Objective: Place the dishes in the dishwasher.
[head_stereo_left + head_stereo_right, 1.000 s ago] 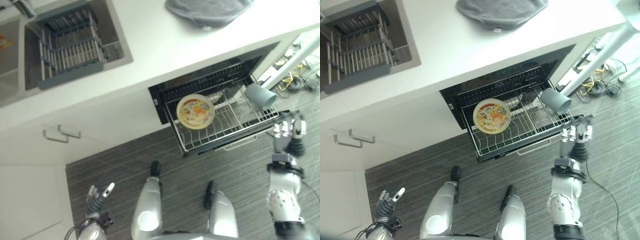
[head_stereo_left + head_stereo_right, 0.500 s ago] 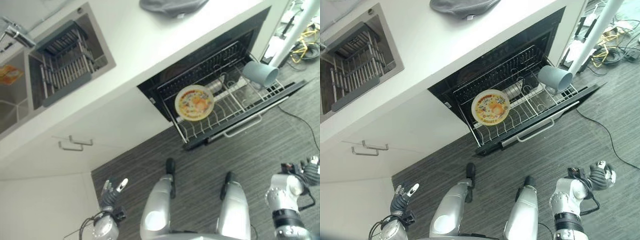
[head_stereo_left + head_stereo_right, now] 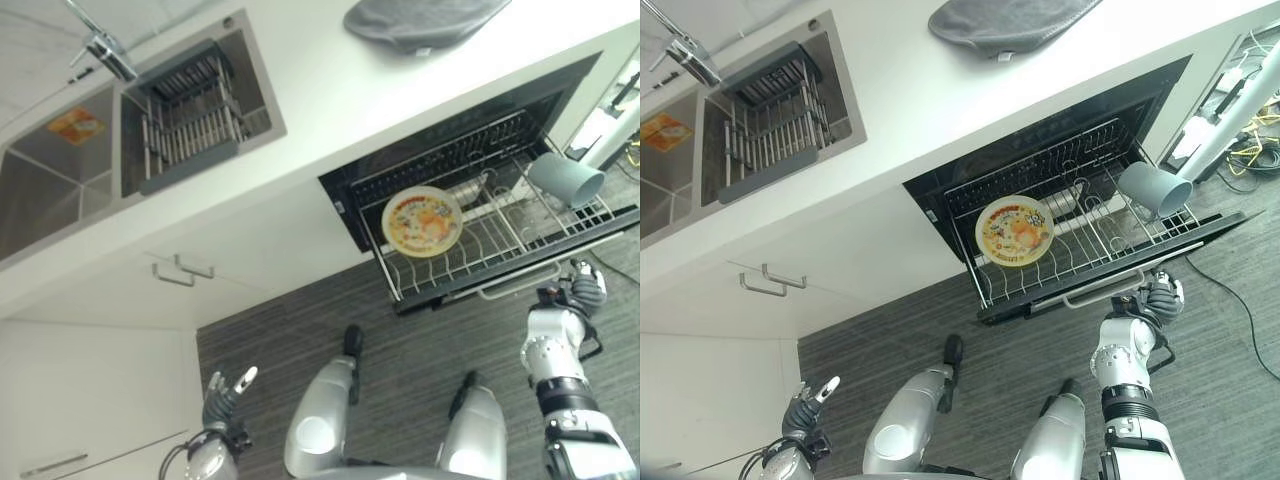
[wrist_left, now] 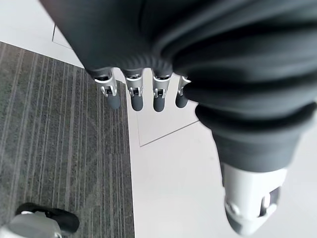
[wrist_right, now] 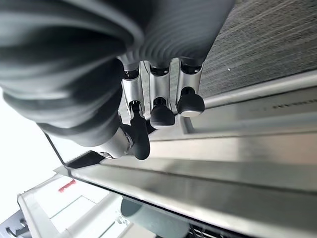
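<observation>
Grey cloth (image 3: 425,20) cut by top edge; dishwasher (image 3: 1040,150) interior dark behind rack; plate (image 3: 421,221) pattern unreadable

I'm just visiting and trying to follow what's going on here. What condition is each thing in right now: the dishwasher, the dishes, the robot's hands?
Dishwasher door: open, folded down.
Rack: pulled out over the door.
Plate: lying flat in the rack.
Grey cup: tipped on its side at the rack's corner.
Left hand: open, holding nothing, low by the floor.
Right hand: fingers curled, empty, near the door's handle bar.
Grey cloth: lying on the counter.
</observation>
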